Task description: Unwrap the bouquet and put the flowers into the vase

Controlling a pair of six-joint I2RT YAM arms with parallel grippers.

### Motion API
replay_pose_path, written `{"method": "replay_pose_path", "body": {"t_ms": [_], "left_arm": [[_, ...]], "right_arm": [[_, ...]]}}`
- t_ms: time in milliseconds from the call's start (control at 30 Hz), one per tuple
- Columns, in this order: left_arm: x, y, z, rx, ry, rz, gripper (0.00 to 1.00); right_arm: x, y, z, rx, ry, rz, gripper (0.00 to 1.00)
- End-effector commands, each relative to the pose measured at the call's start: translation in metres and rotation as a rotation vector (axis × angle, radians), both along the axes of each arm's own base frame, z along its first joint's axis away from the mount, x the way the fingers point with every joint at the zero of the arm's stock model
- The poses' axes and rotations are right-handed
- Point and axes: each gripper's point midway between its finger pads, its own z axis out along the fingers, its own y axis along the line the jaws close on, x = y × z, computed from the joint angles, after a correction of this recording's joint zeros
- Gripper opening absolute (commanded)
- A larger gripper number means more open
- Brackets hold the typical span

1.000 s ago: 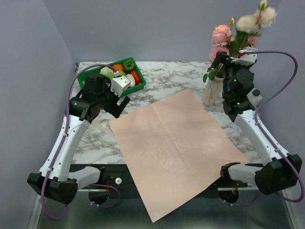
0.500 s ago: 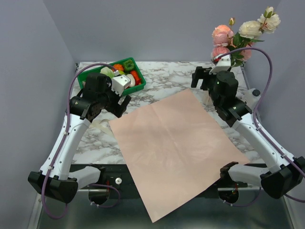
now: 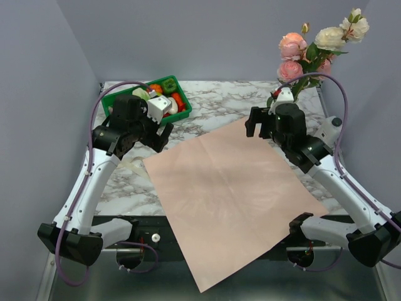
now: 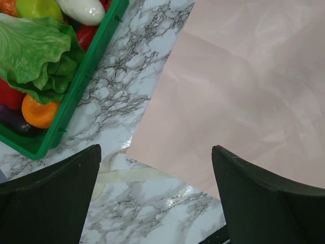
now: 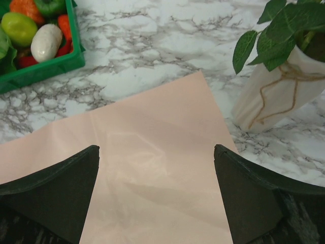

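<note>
while the flowers (image 3: 291,47) stand in the vase (image 5: 274,96) just right of the wide, empty right gripper (image 5: 156,152), the left gripper (image 4: 156,152) gapes well apart.

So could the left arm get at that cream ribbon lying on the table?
Probably yes: the left gripper hangs open over the cream ribbon, which lies bare on the marble table by the pink paper's corner, nothing covering it.

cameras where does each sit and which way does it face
top external: above, behind the bases, looking down on the table; both arms show.
left wrist: on the left arm, facing down at pink paper, green crate; left gripper shows.
right wrist: facing down at paper, vase, crate; right gripper shows.
wrist views share paper and crate.
</note>
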Motion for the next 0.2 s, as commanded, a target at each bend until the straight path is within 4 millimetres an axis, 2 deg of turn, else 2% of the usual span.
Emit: {"method": "replay_pose_path", "body": {"t_ms": [0, 167], "left_arm": [[0.0016, -0.0048, 0.0057, -0.035, -0.015, -0.011, 0.99], [0.0029, -0.0063, 0.0001, -0.038, -0.006, -0.014, 0.99]], "right_arm": [[-0.02, 0.0099, 0.0055, 0.037, -0.01, 0.099, 1.0], [-0.0294, 0.0108, 0.0111, 0.048, -0.022, 0.134, 1.0]]}}
